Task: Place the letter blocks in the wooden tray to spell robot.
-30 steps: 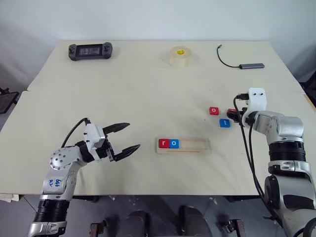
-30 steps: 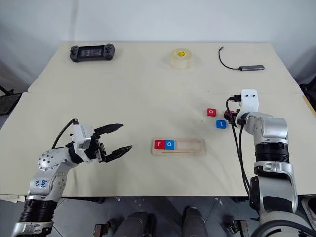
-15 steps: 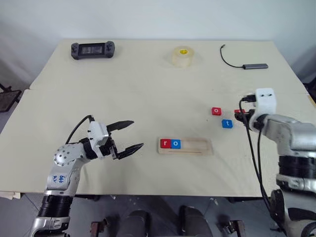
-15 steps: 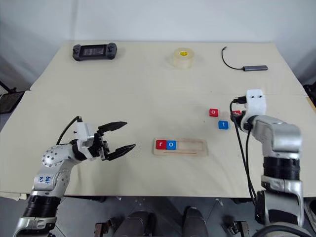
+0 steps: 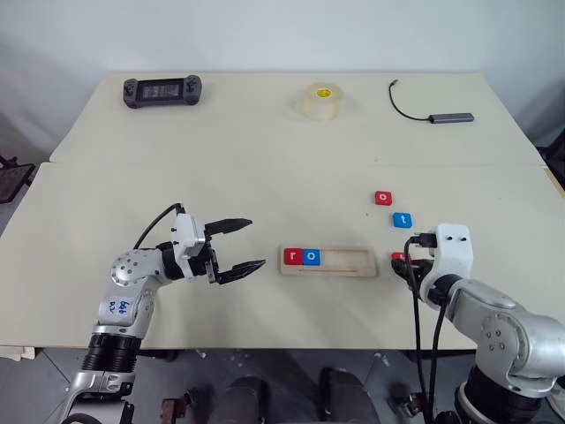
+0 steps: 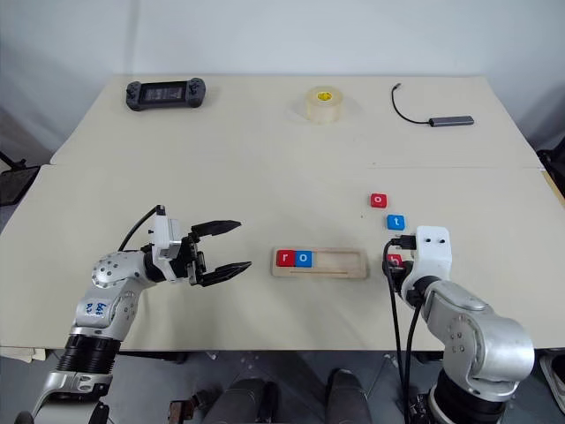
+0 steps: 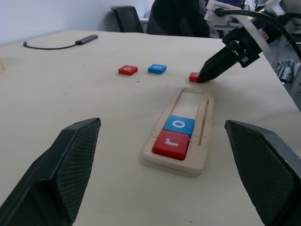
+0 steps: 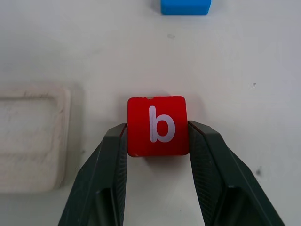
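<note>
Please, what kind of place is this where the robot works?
Probably an office or a lab. The pale table carries a handheld game console, a tape roll and a cabled USB hub. Behind it, the left wrist view shows a dark office chair.

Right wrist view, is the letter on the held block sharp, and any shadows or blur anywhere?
Right wrist view: the b block between the right claw fingers is crisp, with a soft shadow beneath. Left wrist view: the left claw's fingers look big and soft-edged; the wooden tray stays readable.
</note>
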Tool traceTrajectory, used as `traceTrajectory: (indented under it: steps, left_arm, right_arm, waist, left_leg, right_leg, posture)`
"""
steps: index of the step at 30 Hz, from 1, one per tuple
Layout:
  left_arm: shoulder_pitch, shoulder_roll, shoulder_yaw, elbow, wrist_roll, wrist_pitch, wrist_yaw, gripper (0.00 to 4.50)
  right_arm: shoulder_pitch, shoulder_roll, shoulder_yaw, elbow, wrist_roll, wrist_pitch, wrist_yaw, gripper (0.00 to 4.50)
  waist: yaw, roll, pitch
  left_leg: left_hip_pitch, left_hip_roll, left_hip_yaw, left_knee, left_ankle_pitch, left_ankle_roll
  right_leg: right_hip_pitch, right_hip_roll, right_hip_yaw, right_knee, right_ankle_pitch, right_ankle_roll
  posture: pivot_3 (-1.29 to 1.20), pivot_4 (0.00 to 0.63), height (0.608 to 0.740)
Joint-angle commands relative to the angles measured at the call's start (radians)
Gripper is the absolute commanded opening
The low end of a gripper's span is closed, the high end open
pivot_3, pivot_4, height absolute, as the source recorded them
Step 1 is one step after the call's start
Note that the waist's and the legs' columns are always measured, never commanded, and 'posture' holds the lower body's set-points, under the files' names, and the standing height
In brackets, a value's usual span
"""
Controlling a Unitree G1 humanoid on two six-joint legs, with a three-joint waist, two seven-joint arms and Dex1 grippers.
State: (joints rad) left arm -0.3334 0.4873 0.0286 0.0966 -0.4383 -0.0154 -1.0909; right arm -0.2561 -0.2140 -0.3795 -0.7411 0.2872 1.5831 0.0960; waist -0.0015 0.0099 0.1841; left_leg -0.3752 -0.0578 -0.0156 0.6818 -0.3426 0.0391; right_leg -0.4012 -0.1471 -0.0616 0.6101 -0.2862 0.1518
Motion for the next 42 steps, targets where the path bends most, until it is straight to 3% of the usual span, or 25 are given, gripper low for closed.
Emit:
traceTrajectory:
  steps: [1,3,5,8,11,14,17,22,28,32,37,42]
  left_arm:
    - [-0.014,0.008,0.013,-0.007,0.0,-0.017,-0.01,4.5]
    - [-0.016,0.009,0.014,-0.008,0.001,-0.017,-0.01,4.5]
    - [-0.014,0.013,0.018,-0.012,-0.002,-0.017,-0.011,4.5]
    - [-0.006,0.021,0.018,-0.019,-0.005,-0.022,-0.024,4.5]
    - [-0.008,0.021,0.008,-0.023,-0.005,-0.026,-0.04,4.5]
    - [-0.01,0.021,0.001,-0.027,-0.004,-0.027,-0.047,4.5]
    - [-0.002,0.023,-0.009,-0.041,-0.006,-0.026,-0.065,4.5]
    - [0.001,0.02,-0.014,-0.056,-0.004,-0.018,-0.065,4.5]
    - [0.009,0.021,-0.013,-0.075,-0.006,-0.01,-0.058,4.5]
    - [0.018,0.024,-0.004,-0.085,-0.004,-0.009,-0.044,4.5]
    - [0.021,0.023,-0.006,-0.086,-0.004,-0.013,-0.037,4.5]
    - [0.02,0.02,-0.007,-0.083,-0.002,-0.018,-0.032,4.5]
  right_arm:
    - [-0.011,-0.054,0.011,0.002,-0.004,-0.026,0.023,2.78]
    - [-0.02,-0.116,0.017,0.027,0.012,-0.047,0.065,3.43]
    - [-0.013,-0.265,0.027,0.09,0.064,-0.125,0.207,4.12]
    - [0.076,-0.55,0.095,0.221,0.085,-0.485,0.557,4.12]
    - [0.141,-0.662,0.118,0.358,0.079,-0.878,0.838,4.12]
    - [0.146,-0.707,0.143,0.518,0.048,-1.195,1.02,4.12]
    - [0.013,-0.753,0.252,0.786,-0.017,-1.426,1.185,4.12]
    - [-0.151,-0.749,0.384,1.028,-0.105,-1.539,1.285,4.12]
    - [-0.259,-0.714,0.459,1.192,-0.162,-1.58,1.299,4.12]
    - [-0.265,-0.719,0.476,1.219,-0.178,-1.569,1.301,3.22]
    - [-0.265,-0.713,0.451,1.194,-0.154,-1.583,1.292,1.56]
    - [-0.31,-0.725,0.438,1.111,-0.113,-1.508,1.316,1.47]
  waist:
    - [0.0,0.0,0.0]
    - [0.001,0.0,0.0]
    - [0.002,0.0,0.0]
    - [0.004,0.0,0.0]
    - [0.001,-0.002,0.001]
    - [-0.002,-0.002,0.001]
    - [-0.002,-0.003,0.001]
    - [0.0,-0.003,0.001]
    - [0.002,-0.003,0.001]
    - [0.002,-0.003,0.001]
    - [0.002,-0.003,0.001]
    - [0.001,-0.002,0.001]
  left_leg:
    - [0.0,0.0,0.0,0.0,0.0,0.0]
    - [0.0,0.0,0.0,0.0,0.0,0.0]
    - [0.0,0.0,0.0,0.0,0.0,0.0]
    - [-0.001,-0.002,0.001,0.0,0.0,0.002]
    - [0.0,0.0,0.001,-0.001,0.0,0.003]
    - [0.003,0.002,0.002,-0.002,-0.001,0.003]
    - [0.004,0.002,0.003,0.0,0.0,0.003]
    - [0.004,0.002,0.001,0.001,0.0,0.002]
    - [0.003,0.002,-0.001,0.001,0.0,0.002]
    - [0.003,0.002,-0.001,0.001,0.0,0.001]
    - [0.003,0.002,-0.001,0.002,0.0,0.001]
    - [0.003,0.002,-0.001,0.002,0.0,0.001]
  right_leg:
    - [0.0,0.0,0.0,0.0,0.0,0.0]
    - [0.0,0.0,0.0,0.0,0.0,0.0]
    - [0.0,0.0,0.0,0.0,0.0,0.0]
    - [0.001,-0.001,0.0,-0.003,0.0,0.0]
    - [0.004,0.001,-0.002,-0.007,0.0,0.0]
    - [0.007,0.002,-0.002,-0.009,0.0,0.001]
    - [0.008,0.001,-0.002,-0.009,0.001,0.003]
    - [0.009,0.0,-0.003,-0.009,0.002,0.003]
    - [0.009,-0.001,-0.004,-0.011,0.001,0.003]
    - [0.009,-0.001,-0.005,-0.012,0.001,0.003]
    - [0.01,-0.001,-0.005,-0.011,0.001,0.003]
    - [0.009,-0.001,-0.005,-0.011,0.001,0.003]
  posture:
    - [0.0,0.15,0.74]
    - [0.0,0.15,0.74]
    - [0.0,0.15,0.74]
    - [0.0,0.15,0.74]
    - [0.0,0.15,0.74]
    - [0.0,0.15,0.74]
    - [0.0,0.15,0.74]
    - [0.0,0.15,0.74]
    - [0.0,0.15,0.74]
    - [0.0,0.15,0.74]
    - [0.0,0.15,0.74]
    - [0.0,0.15,0.74]
